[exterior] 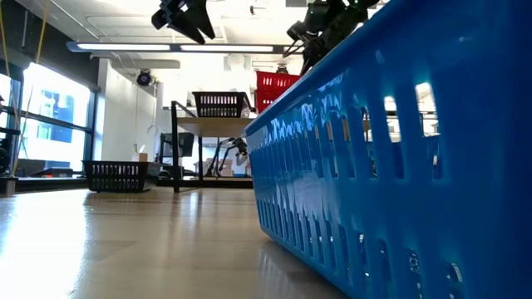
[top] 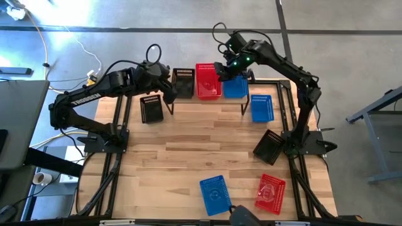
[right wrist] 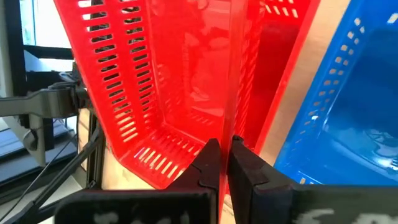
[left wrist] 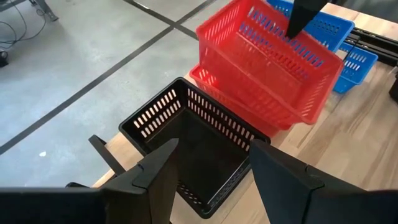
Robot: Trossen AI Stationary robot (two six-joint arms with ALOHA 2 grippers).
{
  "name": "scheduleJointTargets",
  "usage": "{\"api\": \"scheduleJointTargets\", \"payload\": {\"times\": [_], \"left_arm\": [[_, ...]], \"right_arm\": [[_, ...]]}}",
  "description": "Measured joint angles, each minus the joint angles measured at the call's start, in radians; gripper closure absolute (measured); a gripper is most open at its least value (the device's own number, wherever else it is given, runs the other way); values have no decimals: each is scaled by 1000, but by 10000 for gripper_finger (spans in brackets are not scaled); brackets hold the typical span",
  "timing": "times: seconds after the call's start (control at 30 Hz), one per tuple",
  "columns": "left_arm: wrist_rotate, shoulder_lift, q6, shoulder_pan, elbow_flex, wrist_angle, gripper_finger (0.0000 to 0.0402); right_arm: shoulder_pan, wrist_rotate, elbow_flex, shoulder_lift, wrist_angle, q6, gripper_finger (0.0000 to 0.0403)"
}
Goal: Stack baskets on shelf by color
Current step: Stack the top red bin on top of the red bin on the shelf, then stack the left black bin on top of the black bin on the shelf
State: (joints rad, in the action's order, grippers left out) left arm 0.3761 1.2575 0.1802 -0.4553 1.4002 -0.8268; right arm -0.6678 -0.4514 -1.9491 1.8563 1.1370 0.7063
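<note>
High view, shelf: on the low wooden-plank shelf (top: 207, 100) one black perforated plastic basket (top: 183, 81), two nested red perforated baskets (top: 208, 80) and one blue perforated basket (top: 236, 86) are seen.
Left gripper (top: 164, 80): held apart, empty, above the black one.
Right gripper (right wrist: 222, 163): clamped on the upper red wall.
Left to stack: two black (top: 151, 108), two blue (top: 261, 107), one red (top: 270, 193).
Right wrist view: the pinch is shown.

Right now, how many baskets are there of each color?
Black baskets: 3
Red baskets: 3, two of them nested on the shelf
Blue baskets: 3
Total: 9
</note>
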Motion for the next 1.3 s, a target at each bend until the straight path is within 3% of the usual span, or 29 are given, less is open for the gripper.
{"api": "scheduleJointTargets", "payload": {"times": [0.27, 0.63, 0.83, 1.3], "left_arm": [[1, 0, 0, 0, 0, 0, 218], [1, 0, 0, 0, 0, 0, 218], [2, 0, 11, 0, 0, -13, 218], [61, 0, 226, -1, 0, -263, 218]], "right_arm": [[0, -18, 0, 11, -4, -15, 395], [-7, 13, 0, 9, -6, -17, 330], [-13, 6, -61, 7, 0, -70, 319], [-4, 63, -291, 6, 88, -426, 318]]}}
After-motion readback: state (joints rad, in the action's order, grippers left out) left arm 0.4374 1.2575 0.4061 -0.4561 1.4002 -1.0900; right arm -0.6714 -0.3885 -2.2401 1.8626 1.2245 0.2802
